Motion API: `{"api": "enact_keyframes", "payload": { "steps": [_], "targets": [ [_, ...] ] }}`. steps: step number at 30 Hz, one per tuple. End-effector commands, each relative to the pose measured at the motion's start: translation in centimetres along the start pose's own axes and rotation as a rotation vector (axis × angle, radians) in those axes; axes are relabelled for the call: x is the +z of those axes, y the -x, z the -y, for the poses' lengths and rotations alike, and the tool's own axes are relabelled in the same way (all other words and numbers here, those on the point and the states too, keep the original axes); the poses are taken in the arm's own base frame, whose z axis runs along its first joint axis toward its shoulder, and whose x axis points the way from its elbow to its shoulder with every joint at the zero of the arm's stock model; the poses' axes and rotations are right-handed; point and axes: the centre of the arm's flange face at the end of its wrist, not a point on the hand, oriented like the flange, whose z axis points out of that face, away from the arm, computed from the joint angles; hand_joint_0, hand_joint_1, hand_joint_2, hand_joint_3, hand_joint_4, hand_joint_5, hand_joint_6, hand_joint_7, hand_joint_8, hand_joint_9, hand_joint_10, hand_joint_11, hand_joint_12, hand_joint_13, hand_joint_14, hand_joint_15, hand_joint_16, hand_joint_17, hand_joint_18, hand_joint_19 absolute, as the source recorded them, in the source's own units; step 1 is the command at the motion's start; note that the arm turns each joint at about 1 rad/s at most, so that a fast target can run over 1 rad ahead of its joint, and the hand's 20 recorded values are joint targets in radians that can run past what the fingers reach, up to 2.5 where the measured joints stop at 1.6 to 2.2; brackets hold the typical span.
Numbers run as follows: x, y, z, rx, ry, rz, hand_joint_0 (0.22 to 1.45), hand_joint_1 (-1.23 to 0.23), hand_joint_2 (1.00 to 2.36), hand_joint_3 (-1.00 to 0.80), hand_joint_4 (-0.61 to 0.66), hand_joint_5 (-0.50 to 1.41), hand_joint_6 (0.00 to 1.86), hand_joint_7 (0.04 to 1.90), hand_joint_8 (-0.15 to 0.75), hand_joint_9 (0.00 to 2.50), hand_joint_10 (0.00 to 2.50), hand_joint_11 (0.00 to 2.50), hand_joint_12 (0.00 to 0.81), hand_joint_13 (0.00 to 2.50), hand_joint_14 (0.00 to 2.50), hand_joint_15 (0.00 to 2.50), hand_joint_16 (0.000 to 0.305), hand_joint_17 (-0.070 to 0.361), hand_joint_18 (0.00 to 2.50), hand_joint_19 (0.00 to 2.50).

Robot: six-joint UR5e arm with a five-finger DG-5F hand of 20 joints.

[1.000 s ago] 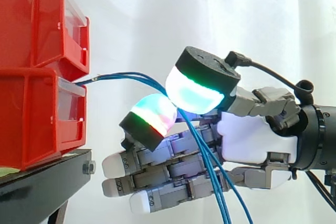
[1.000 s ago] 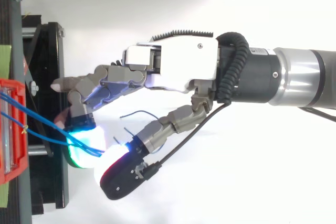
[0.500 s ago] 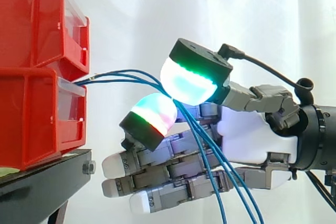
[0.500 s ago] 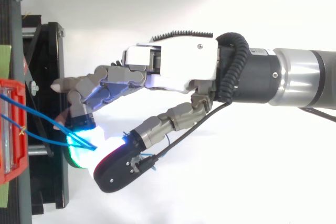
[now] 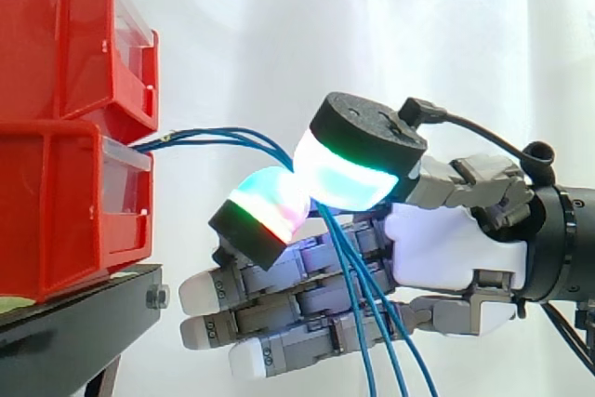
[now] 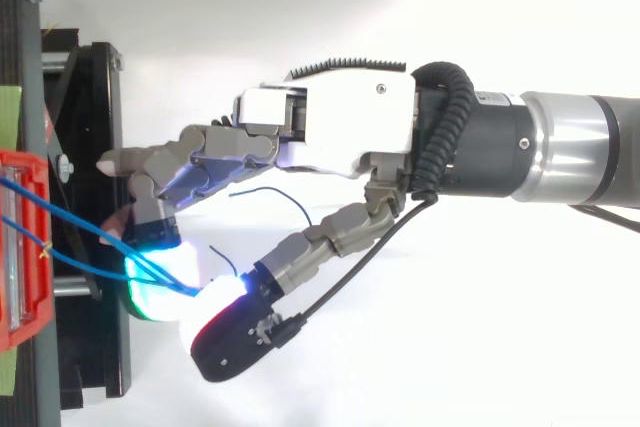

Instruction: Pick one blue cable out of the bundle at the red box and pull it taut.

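Thin blue cables, several strands: out of front of lower red bin at left, arcing right in a shallow bow, then down across the other fingers and off bottom edge. Pinched between two glowing pads of hand, thumb against one finger; remaining fingers nearly straight, pointing toward bin. Black stand under bin.

A black stand carries 2 stacked red bins, the lower bin resting directly on its top.
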Motion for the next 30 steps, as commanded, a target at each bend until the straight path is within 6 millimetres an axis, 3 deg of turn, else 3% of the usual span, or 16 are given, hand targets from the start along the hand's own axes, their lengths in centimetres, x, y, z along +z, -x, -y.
{"api": "enact_keyframes", "payload": {
  "steps": [1, 4, 7, 11, 14, 20, 30],
  "targets": [
    [0.04, 0.0, -0.08, 0.0, 0.002, 0.0, 0.75, -0.97, 1.01, -0.39, 0.04, -0.16, 0.87, 0.96, 0.233, 0.52, 0.01, 0.17, 0.357, 0.18, 0.0, 0.0, 0.055, 0.124, 0.28, 0.07],
    [0.0, 0.0, -0.01, 0.0, 0.0, 0.0, 0.77, -0.97, 1.0, -0.45, 0.01, -0.17, 0.87, 0.93, 0.227, 0.51, 0.0, 0.17, 0.355, 0.17, 0.0, 0.0, 0.055, 0.124, 0.27, 0.06],
    [0.0, 0.0, -0.01, 0.0, 0.0, 0.0, 0.74, -0.96, 1.0, -0.5, 0.08, -0.17, 0.86, 0.89, 0.219, 0.5, 0.0, 0.16, 0.353, 0.16, 0.0, 0.0, 0.055, 0.124, 0.27, 0.06],
    [0.0, 0.0, -0.01, 0.002, 0.0, 0.0, 0.57, -0.85, 1.0, -0.5, 0.09, -0.16, 0.85, 0.94, 0.23, 0.53, 0.0, 0.16, 0.359, 0.16, 0.0, 0.0, 0.055, 0.125, 0.26, 0.12],
    [0.0, -0.01, -0.01, 0.002, 0.0, -0.001, 0.54, -0.78, 1.0, -0.5, 0.11, -0.15, 0.84, 0.98, 0.247, 0.55, 0.0, 0.15, 0.367, 0.18, 0.0, 0.0, 0.057, 0.128, 0.27, 0.11],
    [0.0, -0.01, -0.01, 0.005, 0.0, -0.001, 0.56, -0.67, 1.0, -0.5, 0.1, -0.15, 0.83, 1.02, 0.255, 0.58, 0.0, 0.15, 0.362, 0.18, 0.0, 0.0, 0.056, 0.125, 0.27, 0.12],
    [0.09, -0.03, -0.15, 0.005, 0.003, -0.003, 0.62, -0.82, 1.02, -0.17, 0.08, -0.14, 0.85, 1.07, 0.265, 0.6, 0.0, 0.17, 0.358, 0.22, 0.0, 0.0, 0.055, 0.123, 0.3, 0.11]
  ]
}}
